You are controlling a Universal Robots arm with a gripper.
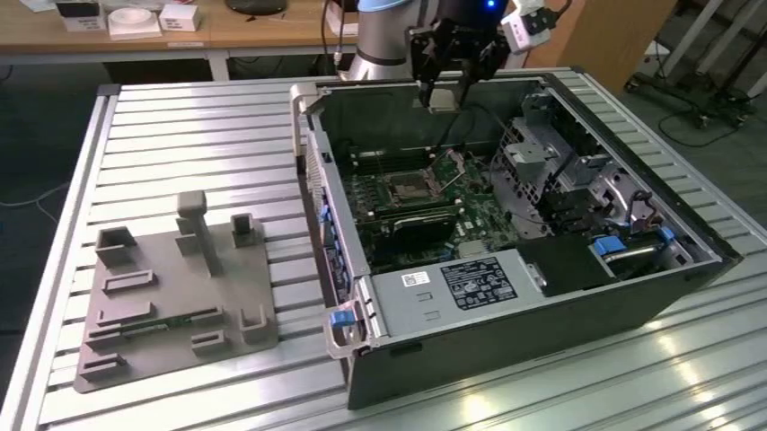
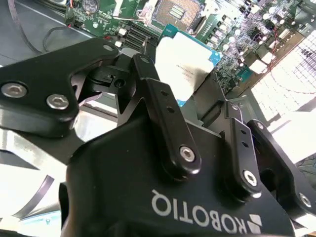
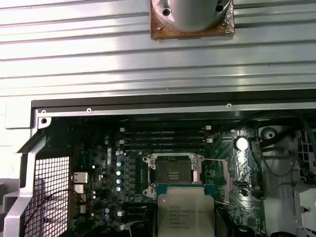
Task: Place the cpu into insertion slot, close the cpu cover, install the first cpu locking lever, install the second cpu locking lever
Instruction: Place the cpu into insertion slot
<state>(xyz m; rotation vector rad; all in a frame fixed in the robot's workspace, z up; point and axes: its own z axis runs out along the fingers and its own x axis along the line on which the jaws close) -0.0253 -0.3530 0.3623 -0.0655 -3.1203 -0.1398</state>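
**Open computer case on a work table, with the chip held above it.** A slatted metal table (image 1: 180, 135) was seen carrying everything, with wide bare room left toward the exterior view's left and along its near edge. An open computer case (image 1: 504, 337) was laid on its side toward the exterior view's right. Its upright walls enclosed the interior on all four sides, so access was left from above alone. A grey fixture plate (image 1: 168, 296) with raised blocks was placed well apart from the case, at the exterior view's left.

Inside the case, a grey power supply (image 1: 462, 283) was set against the near wall. A metal drive cage (image 1: 540, 153) was crowded along the side at the exterior view's right. The green motherboard (image 1: 480, 215) was left exposed between them.

The gripper (image 1: 446, 94) was held over the open inside of the case, clear of the walls, and was clamped on the chip (image 2: 185, 59) by two opposite edges. A thin black cable (image 1: 459, 126) was seen hanging just below it.

The socket (image 3: 172, 173) was found uncovered on the board, well apart from the chip in the exterior view. Long black memory slots (image 3: 163, 139) were ranged between the socket and the far wall.
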